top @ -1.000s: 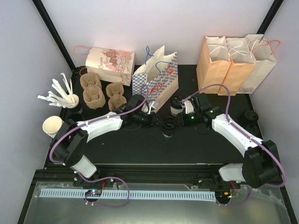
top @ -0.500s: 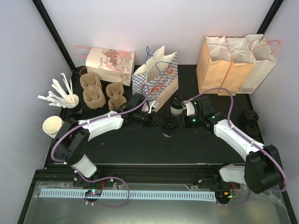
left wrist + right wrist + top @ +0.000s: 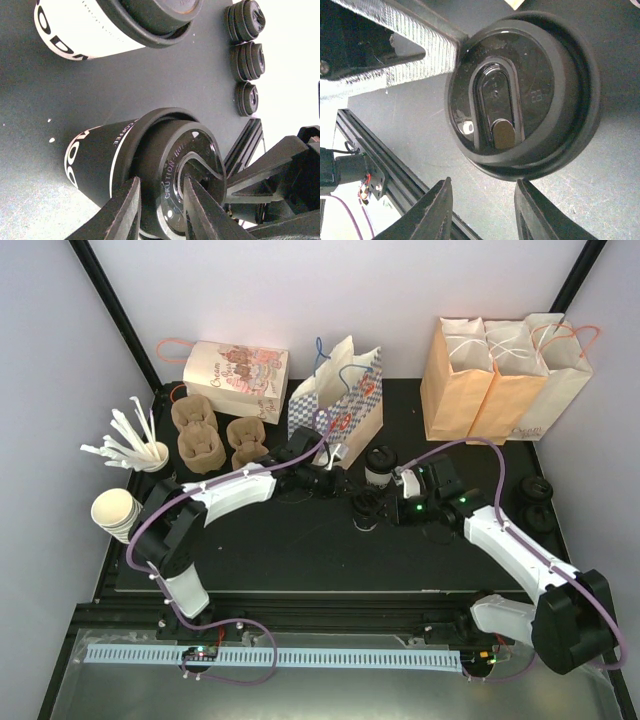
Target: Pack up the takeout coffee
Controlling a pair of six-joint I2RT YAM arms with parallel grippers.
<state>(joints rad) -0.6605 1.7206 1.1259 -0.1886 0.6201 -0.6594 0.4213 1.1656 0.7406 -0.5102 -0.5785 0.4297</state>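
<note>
— Why had the left claw (image 3: 160, 186) clamped onto the lid rim of a coffee cup (image 3: 95, 155)?
— Probably to lift it. The right claw (image 3: 482, 189) stood apart, empty, the same cup (image 3: 520, 100) just past its fingertips.

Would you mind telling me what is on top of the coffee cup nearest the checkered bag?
A round black lid sits on that coffee cup and closes its mouth. Because of the lid, the inside of the cup cannot be seen.

Paper bags (image 3: 505, 375) (rear), pulp carriers (image 3: 218, 433), spare lids (image 3: 246, 55)
</note>
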